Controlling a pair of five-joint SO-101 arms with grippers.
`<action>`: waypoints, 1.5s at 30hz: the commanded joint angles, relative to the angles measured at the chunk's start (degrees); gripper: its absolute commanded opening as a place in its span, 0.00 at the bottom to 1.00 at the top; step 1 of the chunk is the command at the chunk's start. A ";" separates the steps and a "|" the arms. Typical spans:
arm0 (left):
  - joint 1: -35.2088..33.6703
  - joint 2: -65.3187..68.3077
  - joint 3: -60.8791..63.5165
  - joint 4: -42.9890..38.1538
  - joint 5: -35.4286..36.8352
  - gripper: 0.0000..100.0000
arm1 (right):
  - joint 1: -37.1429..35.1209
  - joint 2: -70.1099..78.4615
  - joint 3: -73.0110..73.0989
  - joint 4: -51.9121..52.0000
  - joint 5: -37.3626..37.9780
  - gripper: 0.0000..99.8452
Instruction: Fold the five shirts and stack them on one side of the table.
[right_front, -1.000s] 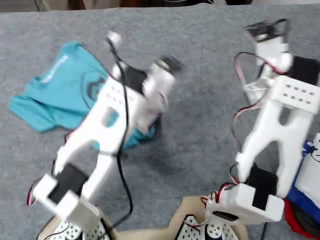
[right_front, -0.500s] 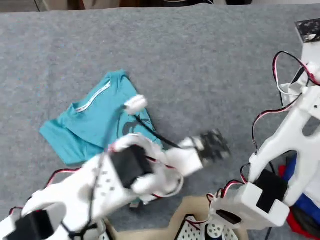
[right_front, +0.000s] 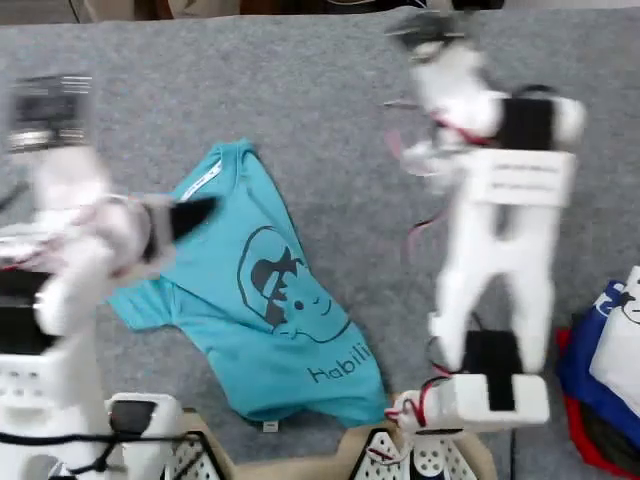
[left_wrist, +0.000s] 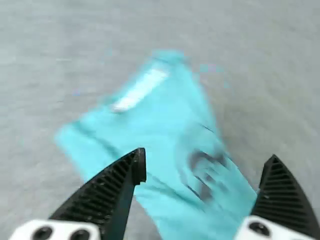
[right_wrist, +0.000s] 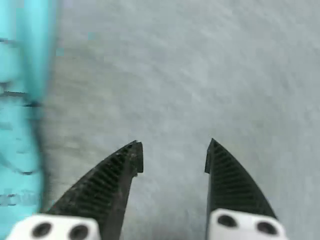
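The teal shirt (right_front: 270, 310) lies spread out on the grey table (right_front: 330, 110), picture side up. The left gripper (left_wrist: 207, 157) hangs over the shirt, wide open and empty. The right gripper (right_wrist: 175, 145) is beside the shirt, open too. Well apart from the shirt sits a pile (right_front: 605, 370), maybe more shirts.

We see a turquoise shirt (right_front: 250, 340) printed with a dark grey cartoon face and dark lettering, and a white strip inside its collar. The surface (right_front: 330, 120) is plain mottled grey. The left claw (left_wrist: 207, 156) and the right claw (right_wrist: 175, 144) both have black ribbed fingers on white mounts. The pile of cloth (right_front: 585, 365) is blue, white and red.
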 joint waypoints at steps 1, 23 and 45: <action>-23.74 -0.04 0.53 0.44 -1.05 0.36 | -15.87 4.09 -2.42 0.35 -0.70 0.22; -50.46 4.26 21.80 0.44 -9.14 0.36 | -33.80 65.45 -50.33 -6.33 -14.42 0.22; -47.30 4.26 21.89 0.44 -9.32 0.36 | -4.44 71.43 -63.78 0.79 -13.89 0.00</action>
